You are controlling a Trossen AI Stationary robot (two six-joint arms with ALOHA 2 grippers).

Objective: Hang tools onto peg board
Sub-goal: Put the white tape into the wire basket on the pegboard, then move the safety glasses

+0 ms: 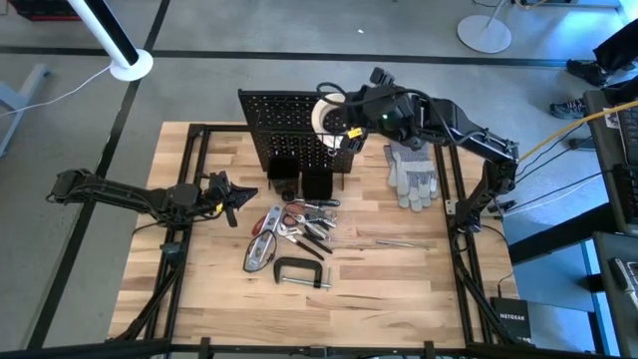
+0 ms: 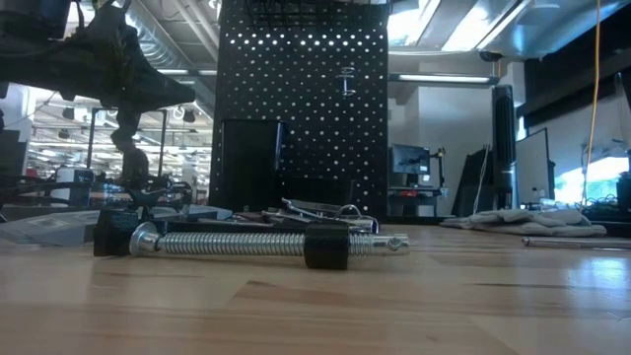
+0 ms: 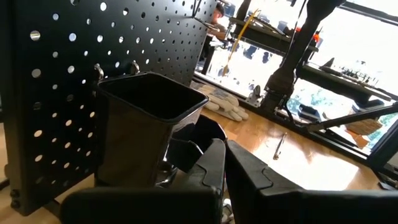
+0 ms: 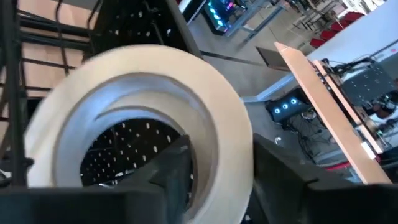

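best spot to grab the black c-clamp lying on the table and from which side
Take the C-clamp by its long straight back bar, coming straight down from above. It lies flat on the wood, clear of the pliers pile, and that bar is narrow enough for a claw to span, though this is a judgement.

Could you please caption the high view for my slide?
Right gripper brings white tape roll to the peg board.

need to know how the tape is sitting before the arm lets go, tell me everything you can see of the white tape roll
The white tape roll is a thick off-white ring with a paler inner core and an open centre, through which the peg board's holes show. It stands on edge at the board's top right, by the wire basket. The right gripper is at it: one dark finger reaches inside the ring, the other sits outside the band. Whether a peg carries it cannot be seen.
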